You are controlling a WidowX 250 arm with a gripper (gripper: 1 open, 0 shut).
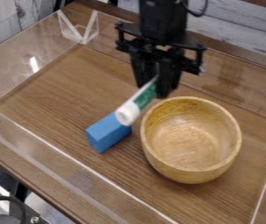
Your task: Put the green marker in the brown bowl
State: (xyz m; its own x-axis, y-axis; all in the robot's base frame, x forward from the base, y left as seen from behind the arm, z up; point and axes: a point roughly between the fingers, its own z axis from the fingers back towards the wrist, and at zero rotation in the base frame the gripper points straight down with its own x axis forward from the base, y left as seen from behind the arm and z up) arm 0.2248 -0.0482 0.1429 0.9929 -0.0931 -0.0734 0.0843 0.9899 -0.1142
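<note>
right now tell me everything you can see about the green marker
The green marker is a slim stick with a white, blunt lower end and a green upper part, plastic by its look. It hangs tilted, its white end down toward the left and its green end up inside the black tool, which is shut on it. It is off the table, in the picture just above the blue block and beside the rim of the brown bowl. Only the tool touches it.
</note>
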